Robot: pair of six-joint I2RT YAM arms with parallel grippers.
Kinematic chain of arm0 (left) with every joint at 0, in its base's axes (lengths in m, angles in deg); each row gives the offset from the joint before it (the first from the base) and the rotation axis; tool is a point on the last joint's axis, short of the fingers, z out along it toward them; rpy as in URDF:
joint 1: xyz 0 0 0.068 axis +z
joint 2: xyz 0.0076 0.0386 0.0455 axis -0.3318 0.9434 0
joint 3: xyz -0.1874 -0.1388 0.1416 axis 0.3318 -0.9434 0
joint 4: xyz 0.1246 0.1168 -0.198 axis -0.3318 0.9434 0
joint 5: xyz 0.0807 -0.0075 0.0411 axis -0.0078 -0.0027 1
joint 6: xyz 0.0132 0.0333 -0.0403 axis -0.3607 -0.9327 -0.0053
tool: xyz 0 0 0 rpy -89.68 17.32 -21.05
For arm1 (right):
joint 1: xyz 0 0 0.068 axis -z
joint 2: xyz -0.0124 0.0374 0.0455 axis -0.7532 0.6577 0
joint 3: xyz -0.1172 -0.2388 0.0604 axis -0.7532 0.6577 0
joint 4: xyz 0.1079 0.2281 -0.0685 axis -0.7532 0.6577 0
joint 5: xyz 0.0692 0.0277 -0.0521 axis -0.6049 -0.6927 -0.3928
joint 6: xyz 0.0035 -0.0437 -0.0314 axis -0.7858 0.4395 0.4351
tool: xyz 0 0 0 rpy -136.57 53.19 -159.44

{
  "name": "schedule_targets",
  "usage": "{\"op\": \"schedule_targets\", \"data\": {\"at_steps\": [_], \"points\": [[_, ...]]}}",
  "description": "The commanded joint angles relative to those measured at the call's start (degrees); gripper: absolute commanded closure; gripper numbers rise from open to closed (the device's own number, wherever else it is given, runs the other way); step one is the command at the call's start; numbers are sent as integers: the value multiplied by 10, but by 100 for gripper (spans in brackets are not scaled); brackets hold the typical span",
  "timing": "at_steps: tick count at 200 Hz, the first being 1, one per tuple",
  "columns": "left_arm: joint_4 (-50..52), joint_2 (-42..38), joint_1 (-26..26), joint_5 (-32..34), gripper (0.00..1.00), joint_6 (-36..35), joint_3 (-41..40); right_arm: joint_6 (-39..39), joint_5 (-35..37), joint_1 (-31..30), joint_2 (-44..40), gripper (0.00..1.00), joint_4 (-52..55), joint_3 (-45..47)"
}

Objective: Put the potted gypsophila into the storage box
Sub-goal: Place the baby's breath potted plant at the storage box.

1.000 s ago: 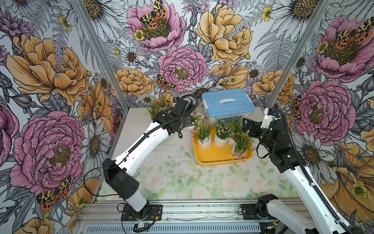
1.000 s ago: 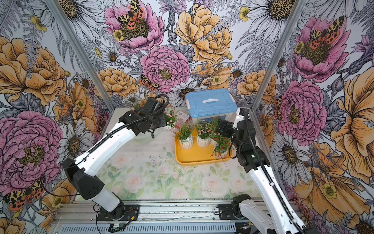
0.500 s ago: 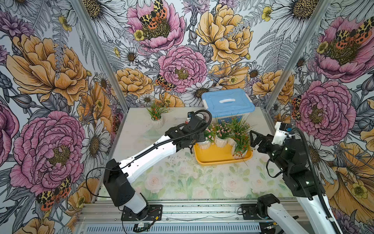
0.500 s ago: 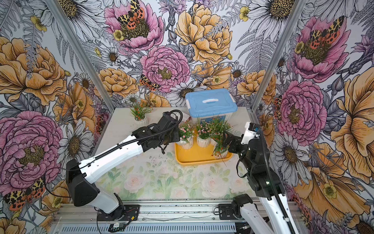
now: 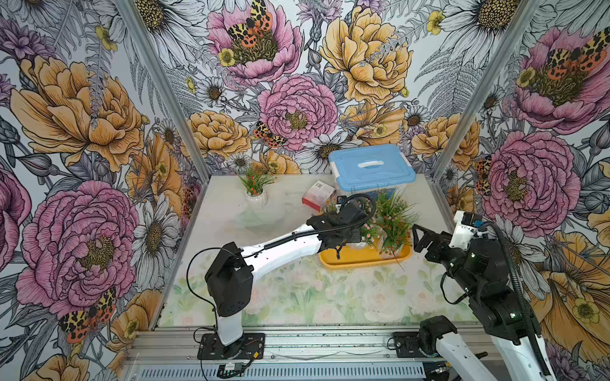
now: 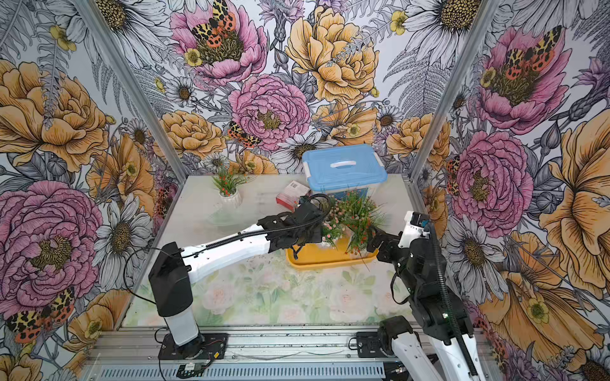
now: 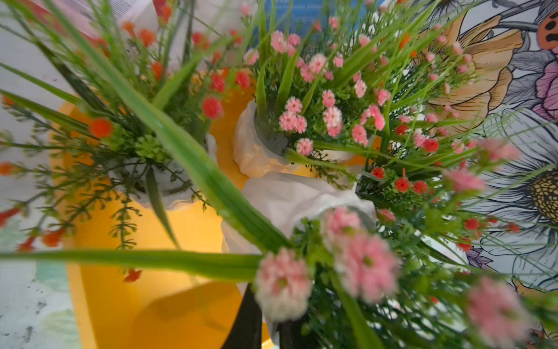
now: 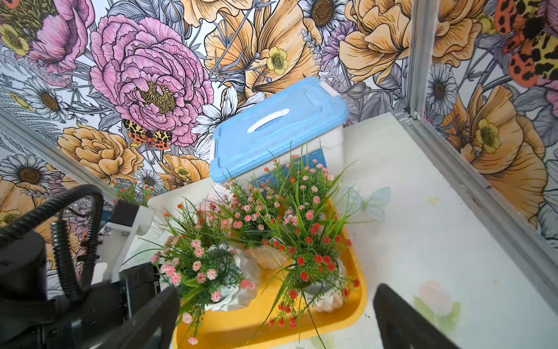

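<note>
While one white ribbed pot of orange-red gypsophila [image 5: 254, 194] stands well left of the shallow yellow-orange plastic tray [image 5: 356, 262], my left gripper [image 7: 265, 329], clamped on a pink-blossomed white pot [image 7: 290, 193] over it, may topple tangled neighbours [image 7: 256, 151], a crowding my wrist views show closest; my right gripper [image 5: 416, 238] gapes empty just right of it.

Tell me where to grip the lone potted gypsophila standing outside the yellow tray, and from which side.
Grip the lone potted gypsophila by its white ribbed pot, below the sprigs, coming in level from the near side. It stands upright and its sprigs fan out over the rim, so a grasp from straight above would likely crush them before reaching anything firm.
</note>
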Motion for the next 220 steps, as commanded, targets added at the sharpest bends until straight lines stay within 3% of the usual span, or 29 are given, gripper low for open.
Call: {"op": "schedule_targets", "data": {"at_steps": [1, 115, 167, 220], "points": [[-110, 19, 2, -40, 100, 37, -8, 1, 10, 4, -4, 1, 11, -22], [-124, 99, -1, -83, 100, 71, 8, 4, 10, 4, 7, 1, 23, -30], [-114, 77, 2, -75, 67, 53, 4, 11, 15, 4, 49, 1, 23, -46], [-83, -26, 19, -39, 57, 19, -16, 1, 59, 4, 105, 0, 21, -68]]}}
